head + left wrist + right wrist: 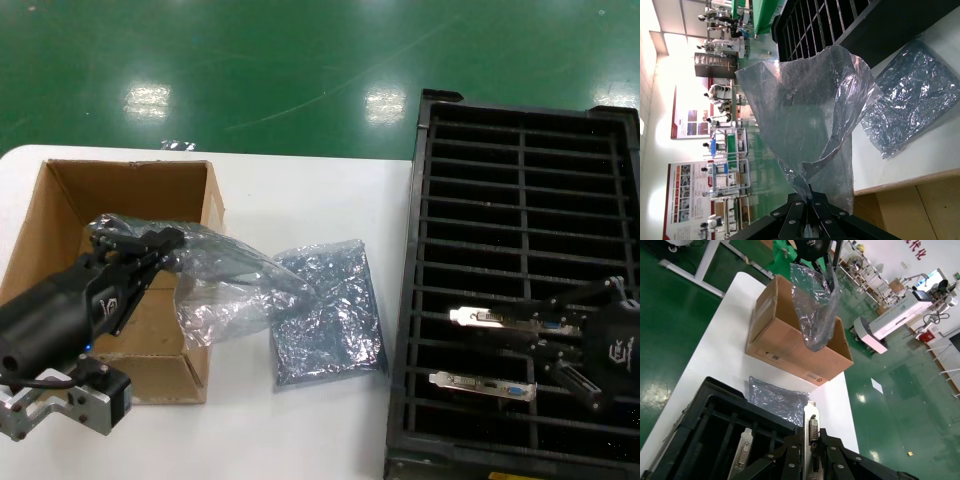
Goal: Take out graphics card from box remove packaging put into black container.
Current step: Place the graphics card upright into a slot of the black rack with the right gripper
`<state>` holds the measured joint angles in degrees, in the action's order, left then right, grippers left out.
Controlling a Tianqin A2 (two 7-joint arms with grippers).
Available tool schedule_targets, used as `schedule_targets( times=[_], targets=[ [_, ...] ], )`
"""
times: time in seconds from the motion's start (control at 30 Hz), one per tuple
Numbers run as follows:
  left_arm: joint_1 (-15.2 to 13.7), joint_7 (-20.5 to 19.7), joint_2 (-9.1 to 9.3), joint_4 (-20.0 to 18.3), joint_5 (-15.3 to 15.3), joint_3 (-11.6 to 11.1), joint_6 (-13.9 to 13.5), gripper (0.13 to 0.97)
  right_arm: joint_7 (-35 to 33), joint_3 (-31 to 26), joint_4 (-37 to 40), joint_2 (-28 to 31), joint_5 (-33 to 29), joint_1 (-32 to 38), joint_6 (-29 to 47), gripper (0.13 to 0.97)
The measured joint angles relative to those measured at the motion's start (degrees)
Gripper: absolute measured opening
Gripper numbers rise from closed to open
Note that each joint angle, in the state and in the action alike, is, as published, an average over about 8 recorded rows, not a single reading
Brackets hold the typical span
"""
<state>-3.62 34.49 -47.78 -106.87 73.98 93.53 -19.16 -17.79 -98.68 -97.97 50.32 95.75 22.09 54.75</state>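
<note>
The left arm reaches in from the near left, stretched out over the brown box (120,270) on the white bench (300,200). Its left pincer (165,245) points to the right and is pressed together on the top edge of an empty clear bag (225,280). The bag hangs from it, puffed open, over the right wall of the box. There is a white logo on the side of the left arm, but I cannot read it.

Another bag (330,315), shiny and grey-blue, lies flat on the bench between the box and the black container (525,170). Its long side runs from near to far.

The right arm comes in from the near right and sits low over the black container. Its right pincer (545,330) points left and is pinching a graphics card (500,320). The card is held above the slots in the near part of the tray, with its long side running left to right. Its silver end bracket faces up, running left to right.

A second card (480,385) already sits in a nearer slot, lying the same way, with a white port and a blue port showing on its bracket. The right arm also has a white mark on it that I cannot read.

The box has a small label on its outside wall, too small to read.
</note>
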Motion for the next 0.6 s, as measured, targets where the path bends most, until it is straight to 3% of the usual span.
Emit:
schedule_targets(
  times=[0.6],
  targets=[
    [0.0, 0.0, 0.0, 0.0, 0.0, 0.0, 0.0, 0.138, 0.6, -1.3, 1.0, -0.1, 0.0, 0.2, 1.4, 0.183]
  ],
)
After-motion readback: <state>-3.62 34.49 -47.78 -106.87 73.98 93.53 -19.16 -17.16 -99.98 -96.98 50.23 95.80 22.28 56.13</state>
